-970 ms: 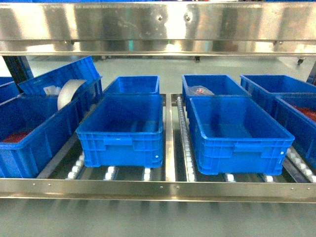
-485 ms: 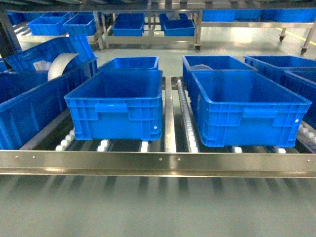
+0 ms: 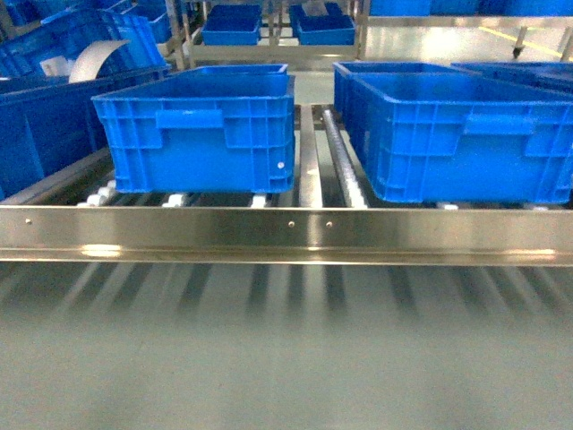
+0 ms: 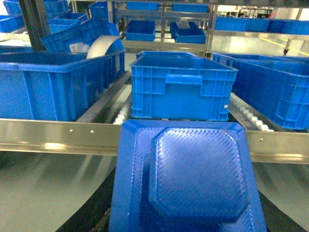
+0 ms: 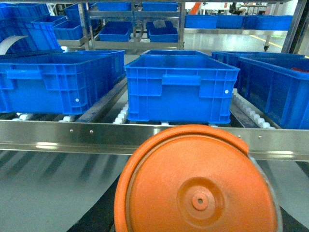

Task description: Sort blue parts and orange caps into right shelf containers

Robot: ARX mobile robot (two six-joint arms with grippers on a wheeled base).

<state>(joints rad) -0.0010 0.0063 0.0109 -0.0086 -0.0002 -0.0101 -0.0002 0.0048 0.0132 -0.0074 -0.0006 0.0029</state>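
You are in a warehouse or factory parts-storage area. The evidence: a stainless-steel flow shelf (image 3: 286, 231) with a riveted front rail and rows of white rollers (image 3: 345, 175), on which identical blue crates (image 3: 201, 130) stand in lanes. Behind it you see further steel racks (image 4: 164, 19) holding more blue crates (image 5: 112, 31), one row after another. The floor (image 3: 286, 349) is smooth, grey-green and glossy, with a yellow painted line (image 3: 501, 34) near the far racks.
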